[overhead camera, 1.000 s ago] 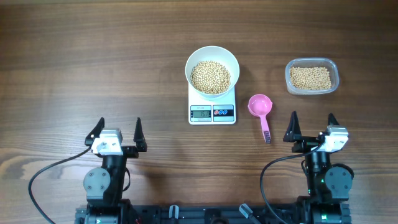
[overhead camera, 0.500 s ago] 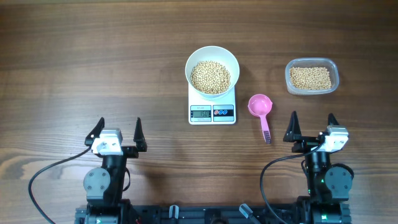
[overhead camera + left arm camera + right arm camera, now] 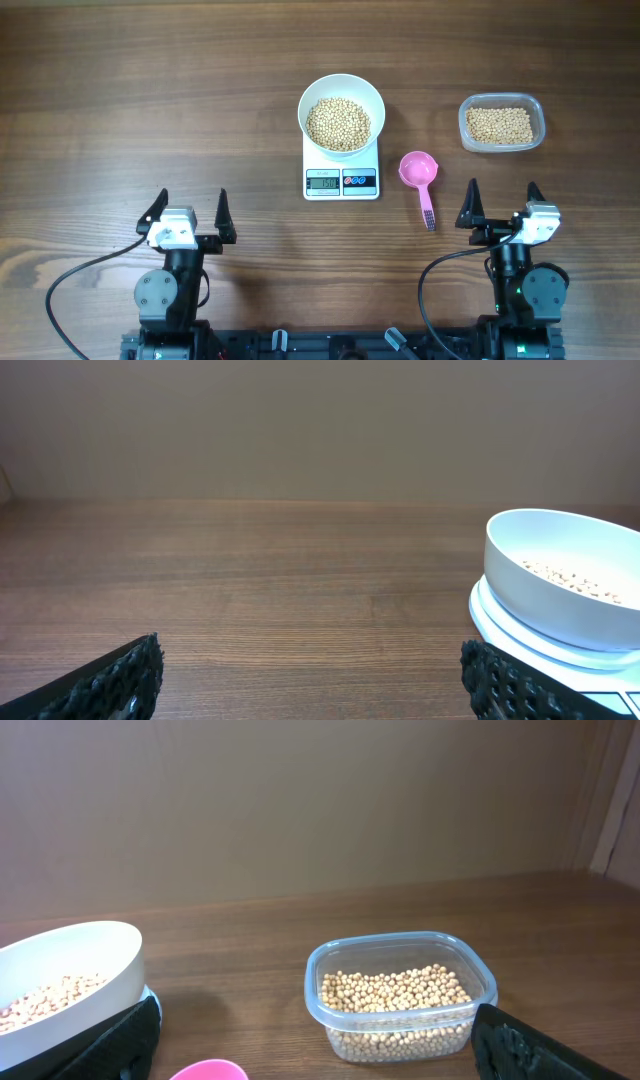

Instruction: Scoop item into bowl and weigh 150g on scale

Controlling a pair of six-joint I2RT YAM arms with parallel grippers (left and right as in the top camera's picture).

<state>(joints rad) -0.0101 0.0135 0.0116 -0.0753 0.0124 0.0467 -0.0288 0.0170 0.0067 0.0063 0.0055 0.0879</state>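
Beans (image 3: 338,123) are gripped by neither arm: the left gripper (image 3: 192,196) and right gripper (image 3: 502,186) are seen spread wide and empty at the near edge of the table (image 3: 150,90). The pile is heaped in the white bowl (image 3: 312,95) on the scale (image 3: 341,181), with more left in the clear tub (image 3: 463,125). Small, hard, loose and prone to rolling, they are judged best moved with the light pink scoop (image 3: 417,170), taken by its handle; against the earlier frame nothing is seen to have moved.

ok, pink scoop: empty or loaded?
Empty. The pink scoop lies on the table right of the scale, cup facing up, its inside bare pink with nothing in it.
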